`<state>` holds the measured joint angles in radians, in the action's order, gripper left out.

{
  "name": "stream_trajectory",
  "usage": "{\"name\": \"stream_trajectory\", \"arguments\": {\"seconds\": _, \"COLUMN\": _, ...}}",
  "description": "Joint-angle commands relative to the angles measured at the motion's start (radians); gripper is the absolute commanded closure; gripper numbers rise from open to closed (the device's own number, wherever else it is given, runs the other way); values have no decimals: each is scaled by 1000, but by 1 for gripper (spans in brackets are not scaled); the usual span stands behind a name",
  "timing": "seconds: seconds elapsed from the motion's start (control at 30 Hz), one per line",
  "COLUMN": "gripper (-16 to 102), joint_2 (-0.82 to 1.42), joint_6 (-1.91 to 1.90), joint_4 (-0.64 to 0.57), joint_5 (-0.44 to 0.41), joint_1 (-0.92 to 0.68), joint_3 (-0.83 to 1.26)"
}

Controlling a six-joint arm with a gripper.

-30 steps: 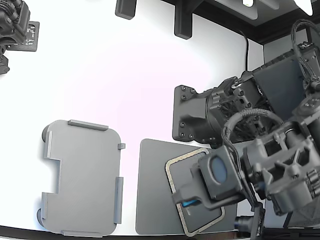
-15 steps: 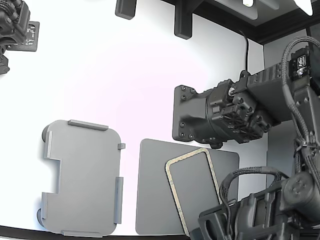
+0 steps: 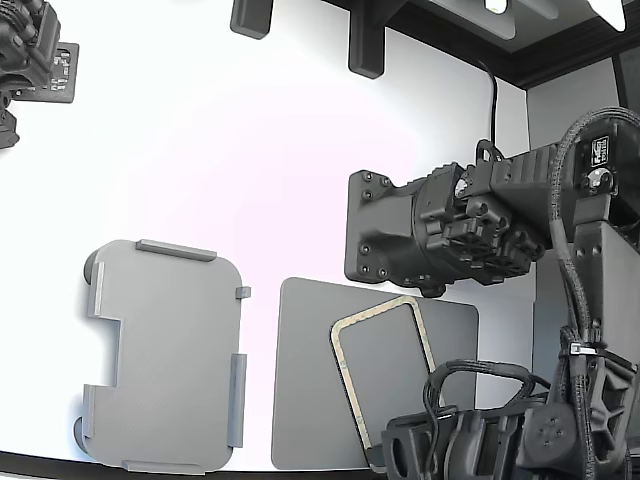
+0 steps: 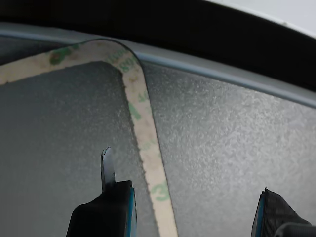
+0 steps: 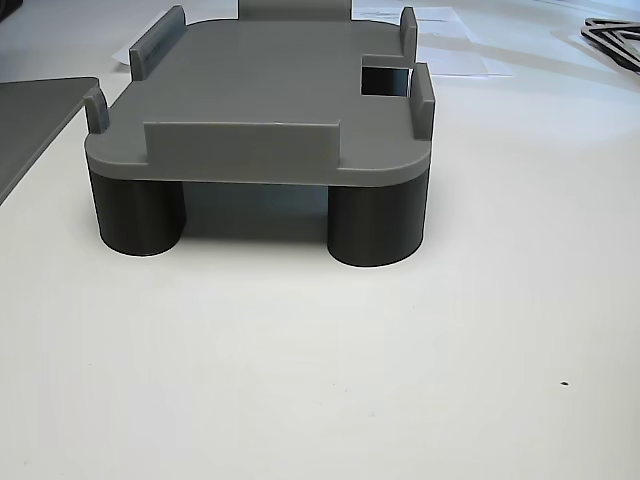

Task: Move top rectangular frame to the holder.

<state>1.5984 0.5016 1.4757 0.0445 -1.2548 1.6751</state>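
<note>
The top rectangular frame [image 3: 345, 375] is a thin tan speckled outline lying skewed on the dark grey mat [image 3: 305, 390], at the lower middle of the exterior view. My gripper [image 3: 392, 455] is low over the frame's near corner at the bottom edge of that view. In the wrist view the gripper [image 4: 186, 173] is open, with one finger [image 4: 111, 197] inside the outline and the other finger [image 4: 276, 217] outside it. The frame's band [image 4: 140, 113] runs between them, and I cannot tell if they touch it. The light grey holder [image 3: 165, 355] stands empty to the exterior view's left and also shows in the other view [image 5: 260, 100].
The arm's black base block [image 3: 385, 230] sits behind the mat. A second arm [image 3: 30, 55] is at the far upper left. Two dark posts [image 3: 365, 40] stand at the table's back edge. The mat's edge [image 5: 30, 110] lies beside the holder.
The arm's wrist has swung off the frame toward the bottom right of the exterior view, uncovering most of the frame. The frame, mat and holder have not moved.
</note>
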Motion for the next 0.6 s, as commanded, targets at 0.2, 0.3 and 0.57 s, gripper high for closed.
{"name": "stream_trajectory", "arguments": {"seconds": 0.2, "gripper": -10, "joint_2": 11, "joint_6": -32, "joint_4": -61, "joint_5": 9, "joint_1": -17, "joint_3": 49}}
{"name": "stream_trajectory", "arguments": {"seconds": 0.3, "gripper": -14, "joint_2": 12, "joint_6": -35, "joint_4": -77, "joint_5": 6, "joint_1": -21, "joint_3": 67}}
{"name": "stream_trajectory", "arguments": {"seconds": 0.57, "gripper": -14, "joint_2": -28, "joint_6": 38, "joint_4": -80, "joint_5": 5, "joint_1": -38, "joint_3": 72}}
